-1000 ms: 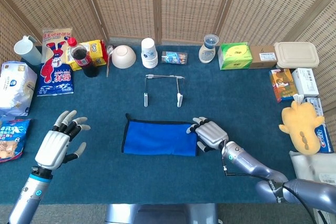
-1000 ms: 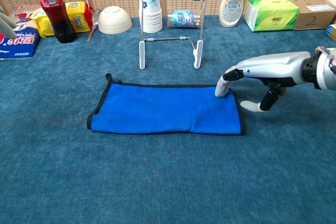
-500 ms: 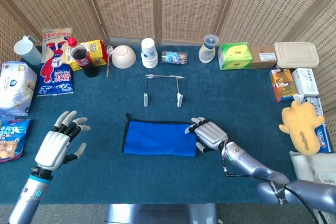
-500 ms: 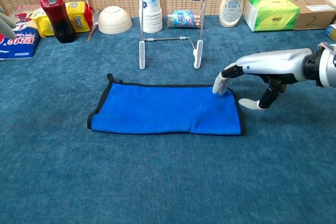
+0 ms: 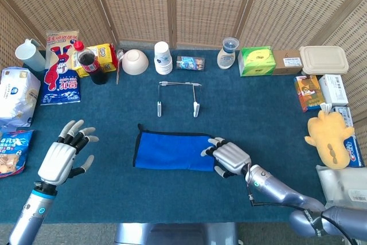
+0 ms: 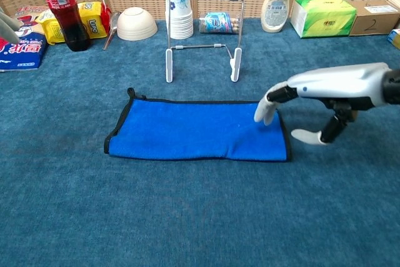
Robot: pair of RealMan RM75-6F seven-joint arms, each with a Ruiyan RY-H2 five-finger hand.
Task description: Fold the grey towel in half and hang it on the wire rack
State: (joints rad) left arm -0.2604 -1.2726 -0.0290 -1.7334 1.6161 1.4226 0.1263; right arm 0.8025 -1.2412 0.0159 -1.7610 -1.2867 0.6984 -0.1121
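Wicker screens back the blue-carpeted desk (image 5: 114,187). At three o'clock of the towel (image 5: 172,150), the right hand (image 5: 229,158) hovers half open, holding nothing. A shallow pinch could drag the cloth and spoil its fold.

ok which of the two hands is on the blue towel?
The right hand: its fingertips hover just over the blue towel's right end. The left hand hovers open, well clear to the left.

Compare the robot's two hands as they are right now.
The right hand reaches palm-down over the towel's right end; the left hand is well left of the towel, over bare table. The right hand's fingertips are at the cloth; the left hand's fingers spread, touching nothing. Both hold nothing.
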